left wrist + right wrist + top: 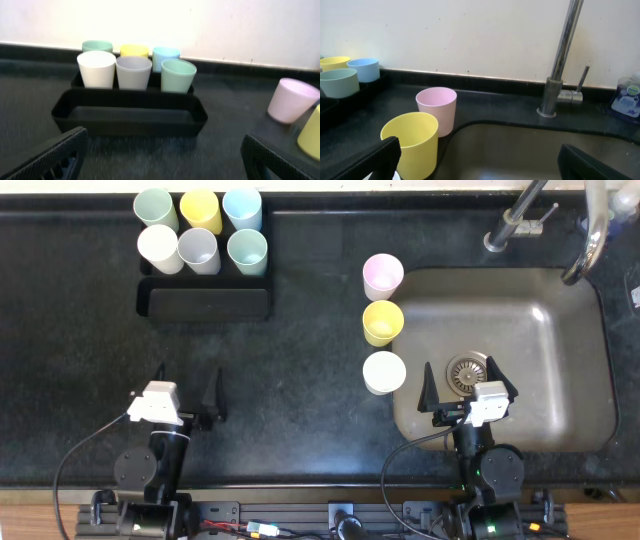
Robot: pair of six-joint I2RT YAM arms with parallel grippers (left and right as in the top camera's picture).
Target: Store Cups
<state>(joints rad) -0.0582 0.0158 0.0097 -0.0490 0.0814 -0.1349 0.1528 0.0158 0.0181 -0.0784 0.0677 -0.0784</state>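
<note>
A black tray (205,302) at the back left holds several pastel cups (200,250) in two rows; its front compartment is bare (130,117). Three loose cups stand upright in a line on the counter beside the sink's left edge: pink (383,275), yellow (383,322) and white (384,372). My left gripper (190,387) hovers open in front of the tray (165,160), holding nothing. Over the sink's near left corner my right gripper (463,382) is open and empty (480,165), with the white cup and yellow cup just off to its left.
The steel sink (560,370) fills the right side, with a drain (467,370) and a faucet (565,60) behind it. A soap bottle (626,97) stands at the far right. Dark counter (300,400) lies between the tray and the loose cups.
</note>
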